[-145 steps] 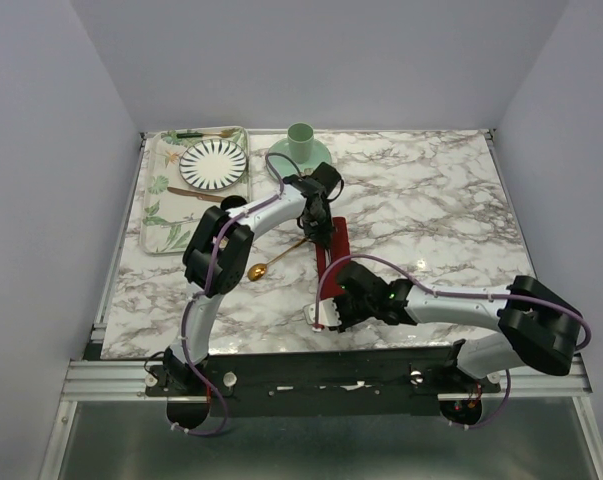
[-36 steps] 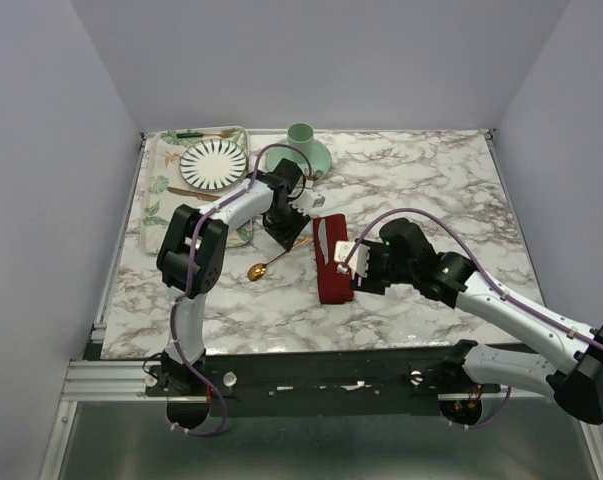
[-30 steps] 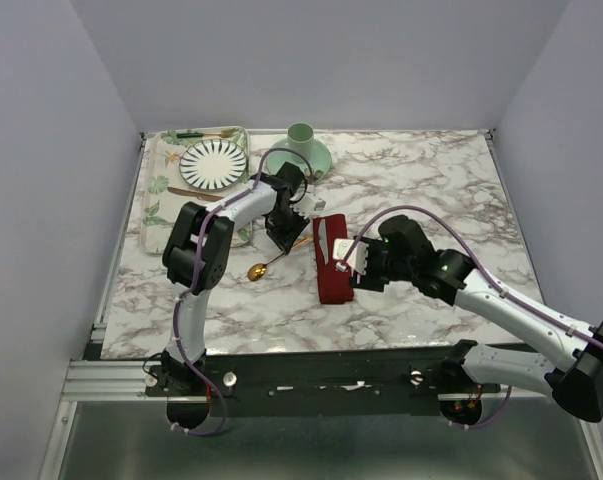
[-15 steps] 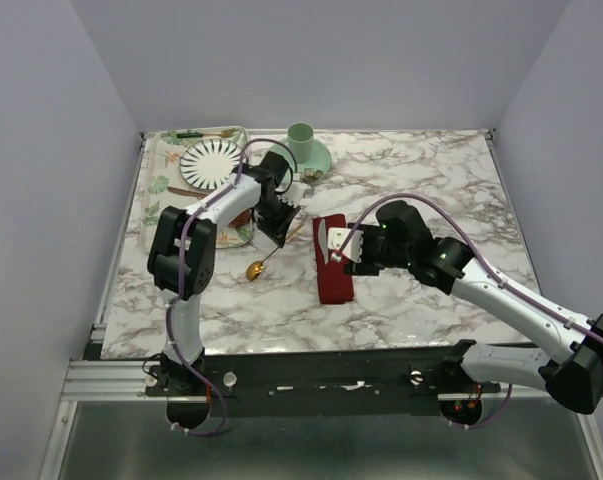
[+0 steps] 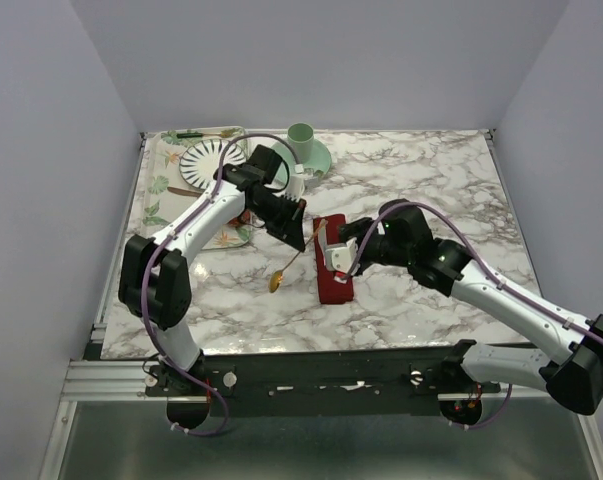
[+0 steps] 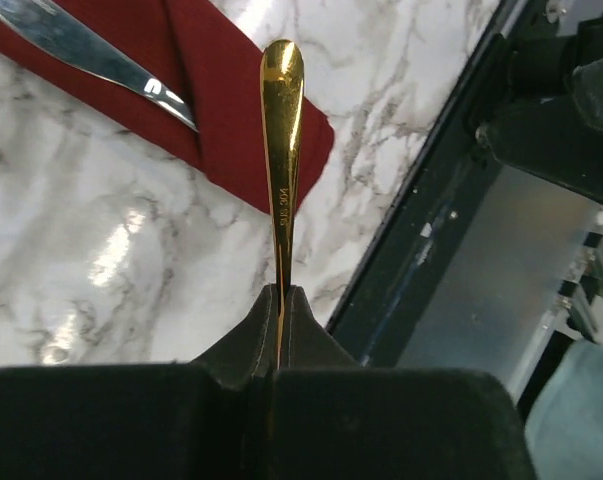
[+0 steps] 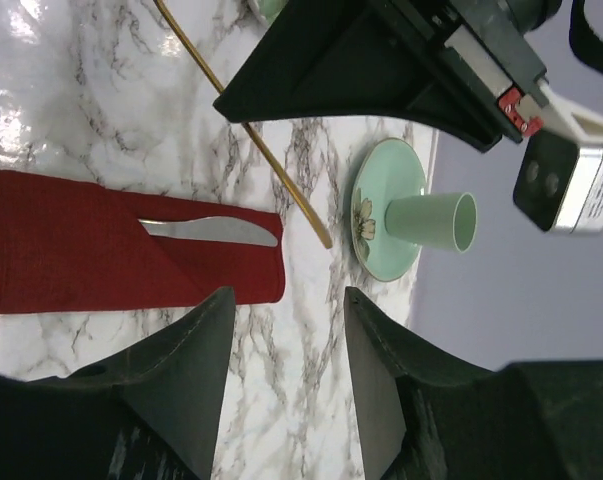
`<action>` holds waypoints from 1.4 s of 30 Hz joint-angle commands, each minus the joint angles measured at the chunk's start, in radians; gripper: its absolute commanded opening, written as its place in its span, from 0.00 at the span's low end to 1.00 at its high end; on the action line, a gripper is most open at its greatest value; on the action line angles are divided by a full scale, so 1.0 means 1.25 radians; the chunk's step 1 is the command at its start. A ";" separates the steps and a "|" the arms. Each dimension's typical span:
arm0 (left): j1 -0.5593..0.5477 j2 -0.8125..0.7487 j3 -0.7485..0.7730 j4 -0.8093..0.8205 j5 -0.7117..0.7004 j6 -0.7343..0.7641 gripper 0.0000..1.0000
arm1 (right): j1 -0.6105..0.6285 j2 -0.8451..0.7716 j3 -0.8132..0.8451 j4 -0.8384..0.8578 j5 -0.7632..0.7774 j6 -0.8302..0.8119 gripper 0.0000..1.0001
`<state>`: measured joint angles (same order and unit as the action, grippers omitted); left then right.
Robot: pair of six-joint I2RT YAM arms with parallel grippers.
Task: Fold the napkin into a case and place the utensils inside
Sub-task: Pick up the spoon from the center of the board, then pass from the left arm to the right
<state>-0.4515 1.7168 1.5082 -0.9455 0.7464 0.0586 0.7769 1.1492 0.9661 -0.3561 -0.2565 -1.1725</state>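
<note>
While the left gripper (image 5: pixel 292 233) pinches the spoon (image 6: pixel 283 170) by its thin shaft, jaws shut hard on the metal, the right gripper (image 7: pixel 289 300) hangs with jaws apart and nothing between them, just beside the knife end of the case (image 7: pixel 71 240). That narrow red cloth lies flat mid-table, its length running from near to far. The knife (image 7: pixel 216 232) is tucked under a slanted fold, blade poking out toward the far end. The spoon slants over the marble just left of the case (whether its low end touches the stone cannot be told). It looks light, stiff and polished, so it may well swivel or slide between the pads. A hold near mid-shaft, as here, seems the surest. The case is the opposite sort of thing: soft, limp, likely to drag or fall open if nudged. The loose lip of the fold beside the blade looks like the place to lift it, and gently, since the knife sits loose. The table (image 5: pixel 431 190) is glossy veined marble, probably slick under cloth and cutlery alike. Both arms crowd the case, leaving little room between them. A cup (image 7: pixel 431 220) on its saucer (image 7: pixel 373 190) stands just beyond the case. A tray (image 5: pixel 166 215) with a plate (image 5: pixel 206 155) takes the far left corner.
</note>
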 commanded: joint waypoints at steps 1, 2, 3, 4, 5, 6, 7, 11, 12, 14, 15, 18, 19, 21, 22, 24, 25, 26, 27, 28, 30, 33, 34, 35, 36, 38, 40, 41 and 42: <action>-0.045 0.007 -0.033 -0.020 0.118 -0.068 0.00 | 0.006 -0.014 -0.050 0.041 -0.088 -0.144 0.56; -0.054 0.006 -0.038 -0.020 0.120 -0.070 0.00 | 0.009 -0.011 -0.054 0.039 -0.101 -0.159 0.56; -0.067 0.005 -0.041 -0.020 0.124 -0.077 0.00 | 0.010 -0.006 -0.053 0.031 -0.109 -0.166 0.56; -0.073 0.005 -0.041 -0.019 0.126 -0.079 0.00 | 0.012 -0.003 -0.054 0.025 -0.115 -0.177 0.56; -0.078 0.003 -0.042 -0.018 0.125 -0.080 0.00 | 0.013 0.001 -0.053 0.016 -0.127 -0.193 0.56; -0.079 0.003 -0.041 -0.018 0.126 -0.081 0.00 | 0.014 0.006 -0.053 0.010 -0.131 -0.202 0.56; -0.081 0.005 -0.041 -0.019 0.127 -0.082 0.00 | 0.014 0.017 -0.053 0.009 -0.132 -0.212 0.55; -0.090 0.008 -0.038 -0.020 0.142 -0.087 0.00 | 0.017 0.055 -0.037 0.006 -0.130 -0.234 0.55; -0.092 0.007 -0.038 -0.022 0.143 -0.089 0.00 | 0.017 0.061 -0.033 0.000 -0.130 -0.236 0.54; -0.093 0.005 -0.038 -0.022 0.148 -0.095 0.00 | 0.019 0.071 -0.034 -0.007 -0.130 -0.251 0.52; -0.094 0.003 -0.037 -0.022 0.147 -0.095 0.00 | 0.020 0.073 -0.035 -0.012 -0.131 -0.256 0.51; -0.104 -0.001 -0.035 -0.022 0.139 -0.096 0.00 | 0.022 0.087 -0.045 -0.015 -0.131 -0.277 0.50; -0.108 -0.004 -0.035 -0.022 0.136 -0.095 0.00 | 0.022 0.092 -0.046 -0.015 -0.130 -0.281 0.49; -0.114 -0.006 -0.032 -0.022 0.134 -0.095 0.00 | 0.023 0.109 -0.042 -0.012 -0.122 -0.281 0.45; -0.114 -0.008 -0.033 -0.022 0.134 -0.095 0.00 | 0.022 0.114 -0.038 -0.012 -0.119 -0.276 0.44; -0.116 -0.009 -0.036 -0.022 0.137 -0.095 0.00 | 0.023 0.127 -0.028 -0.011 -0.109 -0.260 0.37; -0.116 -0.010 -0.037 -0.022 0.139 -0.091 0.00 | 0.023 0.131 -0.026 -0.008 -0.108 -0.255 0.35; -0.117 -0.012 -0.037 -0.022 0.139 -0.091 0.00 | 0.023 0.134 -0.022 -0.010 -0.105 -0.240 0.29; -0.117 -0.014 -0.036 -0.022 0.139 -0.087 0.00 | 0.023 0.134 -0.016 -0.008 -0.105 -0.234 0.24; -0.117 -0.014 -0.035 -0.022 0.140 -0.085 0.00 | 0.022 0.134 -0.014 -0.011 -0.106 -0.228 0.19; -0.117 -0.017 -0.033 -0.019 0.142 -0.082 0.00 | 0.023 0.131 -0.008 -0.011 -0.113 -0.195 0.01; -0.084 -0.025 -0.030 0.003 0.154 -0.103 0.39 | 0.020 0.115 0.016 -0.033 -0.115 -0.110 0.01; -0.064 -0.032 -0.022 0.013 0.159 -0.114 0.48 | 0.019 0.112 0.030 -0.044 -0.119 -0.089 0.01; 0.001 -0.042 -0.014 0.032 0.158 -0.151 0.58 | 0.017 0.099 0.036 -0.051 -0.125 -0.041 0.01; 0.034 -0.049 0.014 0.098 0.143 -0.177 0.62 | 0.011 0.092 0.042 -0.070 -0.129 -0.015 0.01; 0.102 -0.076 0.057 0.177 0.098 -0.232 0.71 | 0.000 0.071 0.054 -0.080 -0.147 0.093 0.01; 0.179 -0.090 0.114 0.287 -0.008 -0.320 0.70 | -0.024 0.056 0.058 -0.091 -0.157 0.164 0.01; 0.195 -0.089 0.127 0.320 -0.043 -0.357 0.69 | -0.034 0.051 0.063 -0.089 -0.167 0.252 0.01; 0.222 -0.086 0.153 0.356 -0.076 -0.428 0.67 | -0.066 0.046 0.070 -0.086 -0.175 0.304 0.01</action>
<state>-0.3054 1.6958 1.5707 -0.7826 0.8429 -0.2146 0.7742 1.2617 1.0000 -0.4252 -0.4084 -1.1610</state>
